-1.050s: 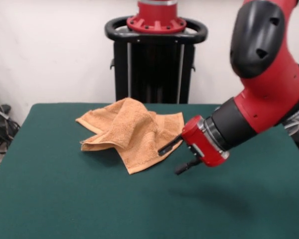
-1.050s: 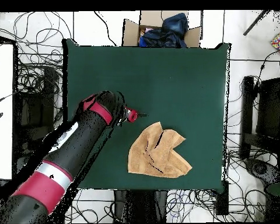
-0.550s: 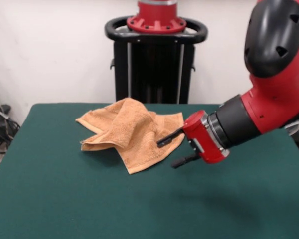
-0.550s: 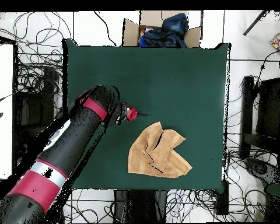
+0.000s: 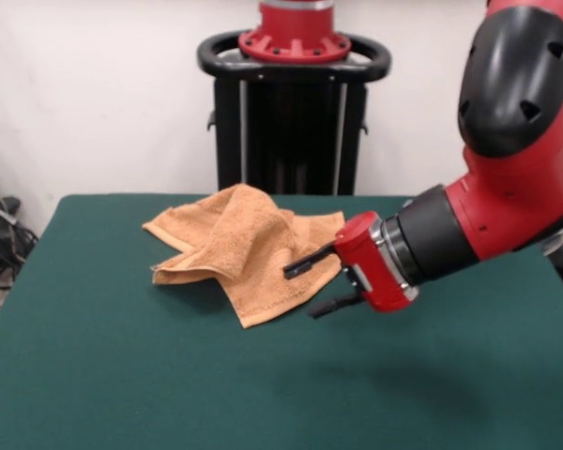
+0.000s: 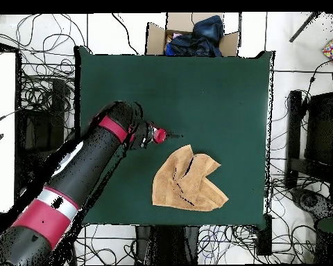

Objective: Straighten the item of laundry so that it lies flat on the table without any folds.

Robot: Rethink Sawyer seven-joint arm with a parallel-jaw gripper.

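The gripper [image 5: 305, 288] has crept closer to the towel [image 5: 244, 248] since a second ago, fingers spread apart and holding nothing, while the towel sits crumpled toward the table's [image 5: 122, 375] pedestal side, so basically all the flattening's left.
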